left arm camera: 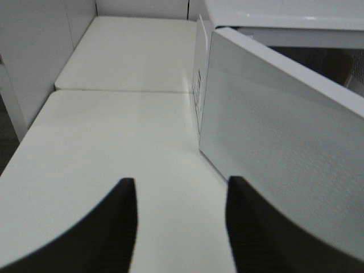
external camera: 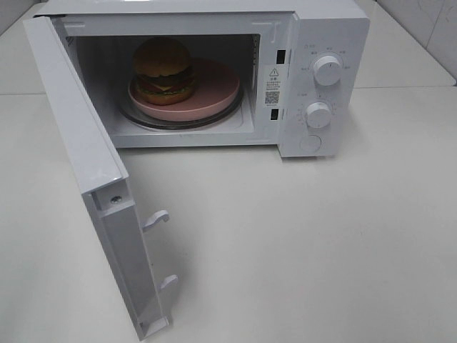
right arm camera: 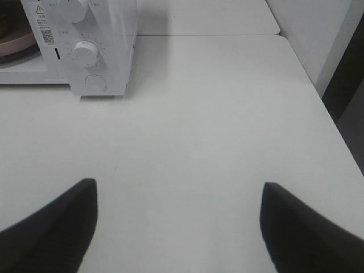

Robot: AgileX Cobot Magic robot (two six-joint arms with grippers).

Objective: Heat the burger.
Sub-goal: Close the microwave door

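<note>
The burger (external camera: 163,70), with a golden-brown bun and layered filling, sits on a pink plate (external camera: 214,89) inside the white microwave (external camera: 328,28). The microwave's door (external camera: 78,136) is swung wide open toward the front left. Neither gripper shows in the exterior high view. In the left wrist view my left gripper (left arm camera: 181,222) hovers over the table beside the outer face of the door (left arm camera: 284,142); its fingers stand apart with nothing between them. My right gripper (right arm camera: 179,227) is open wide over bare table, to the front right of the microwave (right arm camera: 114,45).
Two white knobs (external camera: 327,70) (external camera: 318,114) and a round button sit on the microwave's right panel. The glass turntable lies under the plate. Two latch hooks stick out of the door's edge (external camera: 156,220). The white table (external camera: 321,250) ends at a wall on the left.
</note>
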